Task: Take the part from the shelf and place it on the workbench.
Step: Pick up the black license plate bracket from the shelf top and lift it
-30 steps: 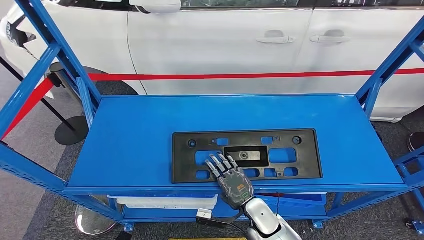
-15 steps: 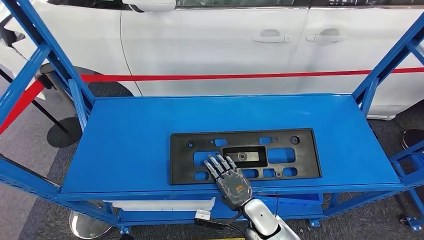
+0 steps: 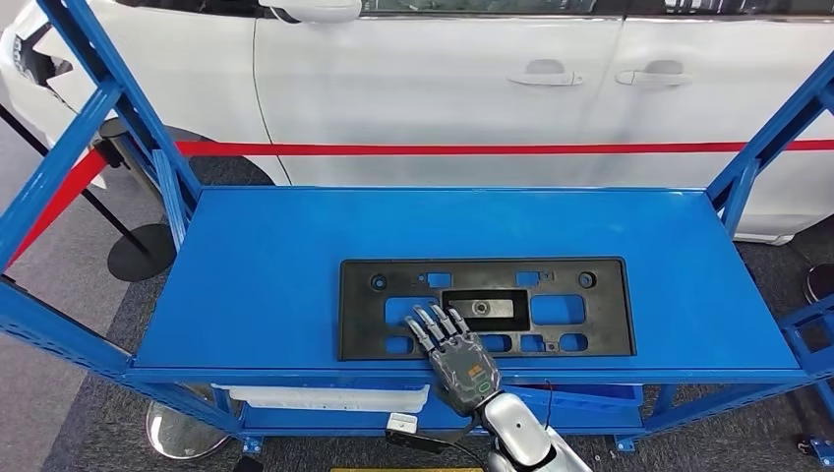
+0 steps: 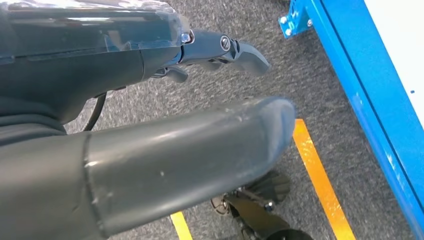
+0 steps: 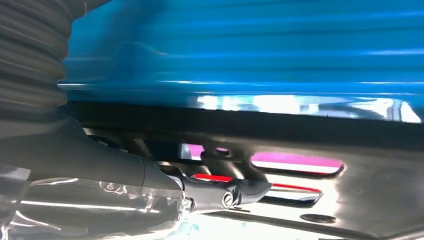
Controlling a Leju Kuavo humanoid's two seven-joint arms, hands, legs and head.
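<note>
Your right hand (image 3: pixel 455 356) reaches in over the shelf's near edge, palm down, fingers (image 3: pixel 436 323) straight and slightly fanned, their tips lying on the near part of the part (image 3: pixel 484 307). It rests there flat; nothing is pinched or wrapped. From the right wrist you see a dark fingertip (image 5: pixel 235 194) lying against the part's glossy black face (image 5: pixel 370 175), beside its slots. Your left hand (image 4: pixel 150 125) hangs low over grey carpet (image 4: pixel 310 90) with a yellow floor line (image 4: pixel 320 180) beside the shelf's blue frame (image 4: pixel 370 100); its thumb and a dark finger stand apart with nothing between them.

The part is a flat black rectangular plate with cut-outs and holes, propped at a tilt on the blue shelf (image 3: pixel 256 285), toward the near edge and a little right of middle. Its long axis runs left to right, parallel to the shelf's front edge; its broad face is tilted toward you.

Beyond the shelf, a red tape (image 3: pixel 472 149) stretches across, and behind it stands a white car (image 3: pixel 443 88), doors side-on to you.
</note>
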